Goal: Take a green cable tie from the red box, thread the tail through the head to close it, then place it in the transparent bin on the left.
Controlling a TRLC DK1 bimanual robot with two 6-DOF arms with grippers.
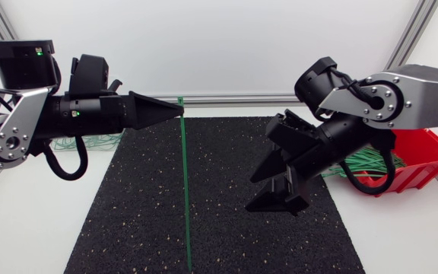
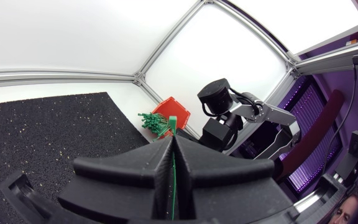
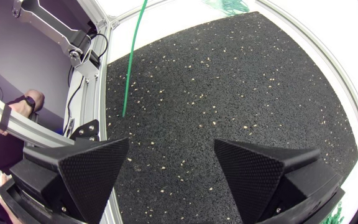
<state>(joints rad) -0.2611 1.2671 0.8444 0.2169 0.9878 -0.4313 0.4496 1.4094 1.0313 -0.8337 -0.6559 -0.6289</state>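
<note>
Left claw (image 1: 179,109), head view: clamped near the head of a thin green plastic cable tie (image 1: 186,190) hanging over the black rubber mat (image 1: 128,221); judged light, springy and slick, best pinched low on its tail. Left wrist view: the strip runs between the closed fingers (image 2: 135,174). Right wrist view: right claw (image 3: 171,146) gapes empty, the tail ahead of it.

Left arm (image 1: 10,129) and right arm (image 1: 424,95): silver-grey links, black joints, looping black cables; left pincer (image 1: 176,109), right pincer (image 1: 249,194) matte black wedges.

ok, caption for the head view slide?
Left gripper shut on one end of a long green plastic cable tie above the black speckled mat; right gripper open near the red plastic box.
</note>
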